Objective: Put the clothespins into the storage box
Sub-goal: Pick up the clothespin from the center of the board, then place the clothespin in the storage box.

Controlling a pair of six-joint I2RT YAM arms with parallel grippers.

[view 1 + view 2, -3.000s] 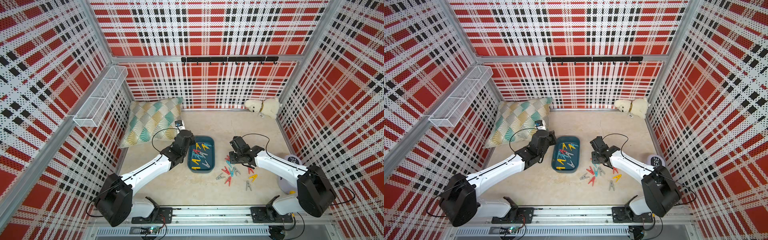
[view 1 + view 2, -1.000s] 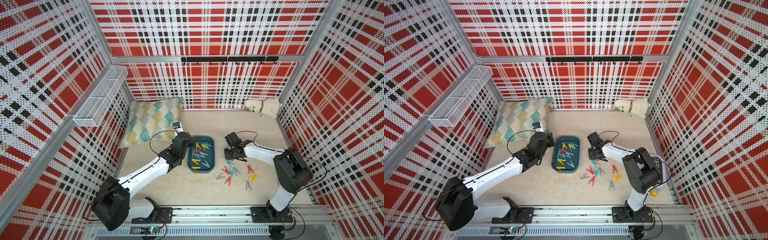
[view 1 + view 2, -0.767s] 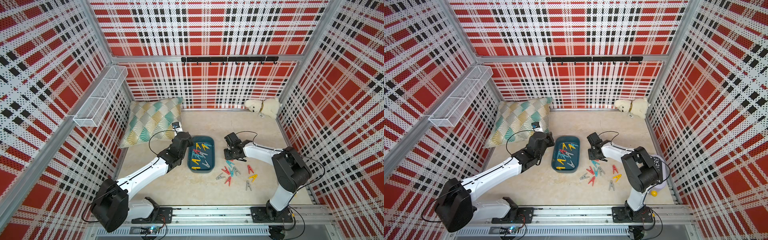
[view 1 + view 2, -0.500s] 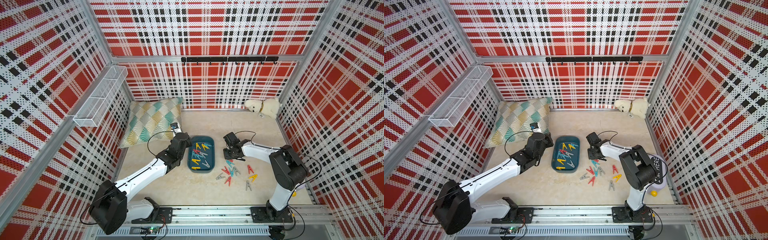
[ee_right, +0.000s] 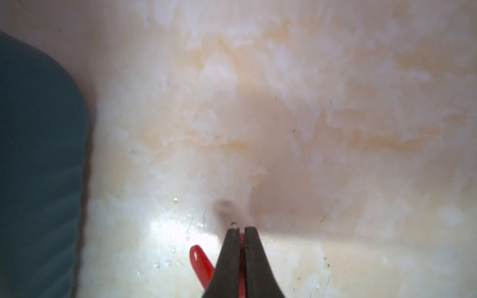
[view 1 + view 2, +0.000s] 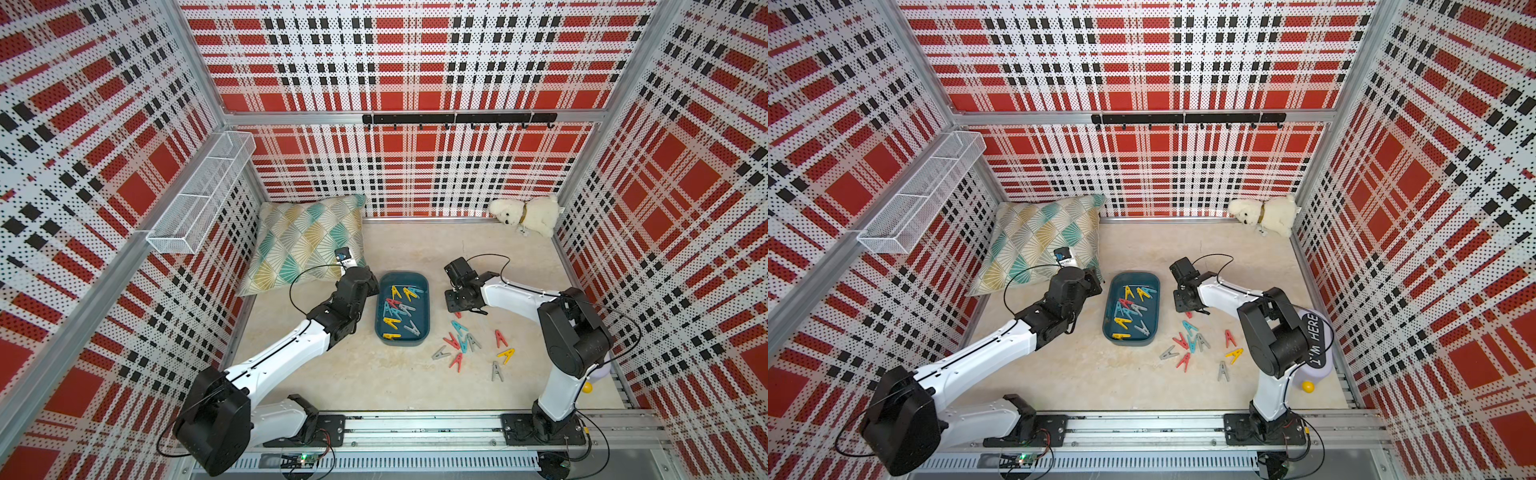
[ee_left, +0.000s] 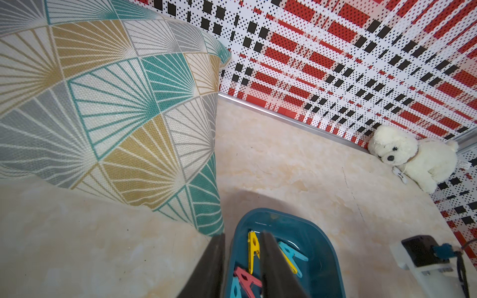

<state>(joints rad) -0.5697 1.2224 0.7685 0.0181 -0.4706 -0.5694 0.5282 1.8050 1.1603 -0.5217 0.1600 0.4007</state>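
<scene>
Pick step in hand. My right gripper [image 5: 239,229] is down at the table [image 5: 335,129], jaws together on a red clothespin [image 5: 200,260]. Red shows in the slit btwn the fingers, and one leg sticks out to the side. It sits near the storage box [image 6: 402,276], on the side facing the loose clothespins [image 6: 459,338]. In both top views the wrist hides the grip itself.

My left gripper [image 7: 242,234] is over the box's opposite long side, jaws a little apart, above the pins already in [image 6: 392,322]. Can't tell if it bites the wall or not.

Progress, my read: approx. half done. Nine or so lie on the table near the box, none touching it.

Next move calls for a straight lift, enough to clear the low wall. Then a short carry across over the box and a low release so the pin doesn't bounce out. Grip looks off-centre, near one leg, so I go slow w/ no wrist twist; it could pivot or slip.
</scene>
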